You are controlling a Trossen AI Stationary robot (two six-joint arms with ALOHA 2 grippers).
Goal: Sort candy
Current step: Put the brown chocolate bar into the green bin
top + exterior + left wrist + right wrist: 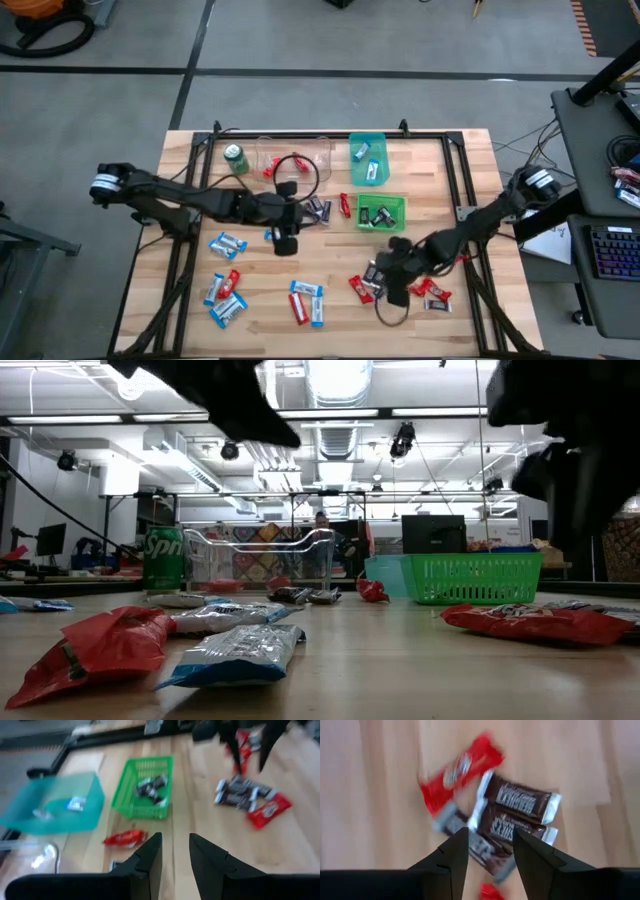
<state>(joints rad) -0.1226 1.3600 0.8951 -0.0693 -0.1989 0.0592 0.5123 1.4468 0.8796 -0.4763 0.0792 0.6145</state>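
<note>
Bare wood between the candy clusters, mid-table front. Left gripper [175,855] mid-table, fingers parted, empty. Right gripper [490,852] low over brown bars [520,802] and red bar [462,770], front right, fingers parted, gripping nothing. Green basket [382,212] holds brown bars; teal bin [367,160] blue ones. Blue-and-white bars [226,243] front left.

green soda can [235,157], 3 containers: green [383,213], teal [367,159], clear
</note>
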